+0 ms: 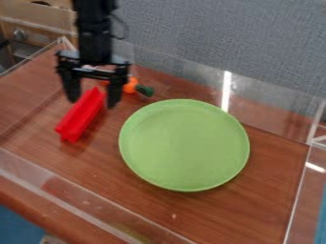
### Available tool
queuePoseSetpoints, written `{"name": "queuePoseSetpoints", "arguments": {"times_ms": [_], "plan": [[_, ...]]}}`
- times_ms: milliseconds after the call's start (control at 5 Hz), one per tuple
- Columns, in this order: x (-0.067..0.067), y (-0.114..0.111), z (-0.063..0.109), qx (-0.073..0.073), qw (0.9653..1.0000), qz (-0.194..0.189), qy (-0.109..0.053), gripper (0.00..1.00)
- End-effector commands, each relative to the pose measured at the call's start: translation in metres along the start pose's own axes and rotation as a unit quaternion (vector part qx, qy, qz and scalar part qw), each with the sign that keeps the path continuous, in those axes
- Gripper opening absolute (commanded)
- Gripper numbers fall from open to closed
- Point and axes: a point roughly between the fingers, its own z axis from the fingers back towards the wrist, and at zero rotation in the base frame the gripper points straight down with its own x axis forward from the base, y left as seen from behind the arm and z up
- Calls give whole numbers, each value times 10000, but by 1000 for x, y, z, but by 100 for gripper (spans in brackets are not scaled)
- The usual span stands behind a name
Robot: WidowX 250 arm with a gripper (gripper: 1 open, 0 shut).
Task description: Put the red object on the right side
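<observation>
The claw [91, 86] hides part of the carrot [132, 87]. The top edge cuts off the arm. The claw looks a little blurred.

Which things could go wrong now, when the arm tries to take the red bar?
1. The open gripper hangs over the upper end of the red object, not its middle, so the bar may tilt when lifted.
2. The carrot lies close beside the fingers and could be knocked.
</observation>
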Motion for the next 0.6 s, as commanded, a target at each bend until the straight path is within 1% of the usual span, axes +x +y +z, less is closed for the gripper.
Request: {"name": "queuePoseSetpoints", "arguments": {"times_ms": [0, 200, 400], "plan": [[13, 15, 2, -27, 9995, -114, -286, 100], [20, 21, -9, -50, 9993, -254, -262, 100], [26, 16, -16, -84, 9997, 41, -239, 100]]}}
